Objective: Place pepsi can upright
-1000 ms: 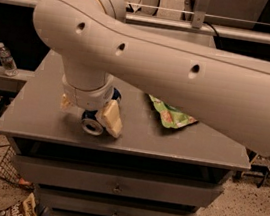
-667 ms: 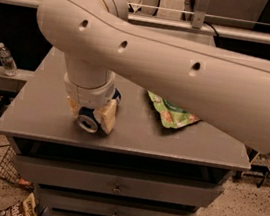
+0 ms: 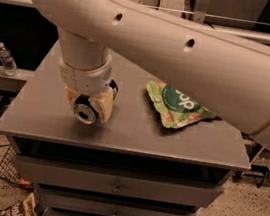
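Note:
The pepsi can is blue with a silver end. It lies tilted on its side between the cream fingers of my gripper, its silver end facing the camera. The gripper hangs from the big white arm over the front left part of the grey cabinet top. The jaws are closed on the can's sides. The can is just above or touching the top; I cannot tell which. Much of the can's body is hidden by the fingers and wrist.
A green snack bag lies flat on the right half of the cabinet top. The cabinet has drawers below. A water bottle stands on a shelf at the left. Litter and a wire basket lie on the floor.
The arm and gripper have risen slightly, and the jaws have closed on the can. The silver end now faces the camera more. The snack bag has not moved.

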Motion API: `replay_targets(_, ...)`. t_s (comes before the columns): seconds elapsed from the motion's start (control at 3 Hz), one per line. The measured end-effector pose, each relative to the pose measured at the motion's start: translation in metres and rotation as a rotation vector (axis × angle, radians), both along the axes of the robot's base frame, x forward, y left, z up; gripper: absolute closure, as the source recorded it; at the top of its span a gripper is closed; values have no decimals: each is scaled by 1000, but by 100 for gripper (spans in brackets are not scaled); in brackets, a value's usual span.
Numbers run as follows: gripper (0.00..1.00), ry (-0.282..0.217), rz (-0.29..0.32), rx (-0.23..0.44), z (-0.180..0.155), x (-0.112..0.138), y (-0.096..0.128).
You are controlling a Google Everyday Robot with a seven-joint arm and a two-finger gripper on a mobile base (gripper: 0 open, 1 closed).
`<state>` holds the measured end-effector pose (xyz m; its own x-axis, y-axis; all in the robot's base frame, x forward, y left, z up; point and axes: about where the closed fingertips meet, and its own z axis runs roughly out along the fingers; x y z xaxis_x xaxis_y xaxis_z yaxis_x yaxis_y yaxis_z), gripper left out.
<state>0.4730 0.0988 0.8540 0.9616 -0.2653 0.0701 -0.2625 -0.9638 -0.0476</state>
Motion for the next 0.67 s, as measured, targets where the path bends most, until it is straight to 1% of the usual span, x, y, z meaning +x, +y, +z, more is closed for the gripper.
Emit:
replay_targets(0.33,100,48,57,2,29,-1,13)
replay_targets(0.67,100,108,74,52,40,3,39)
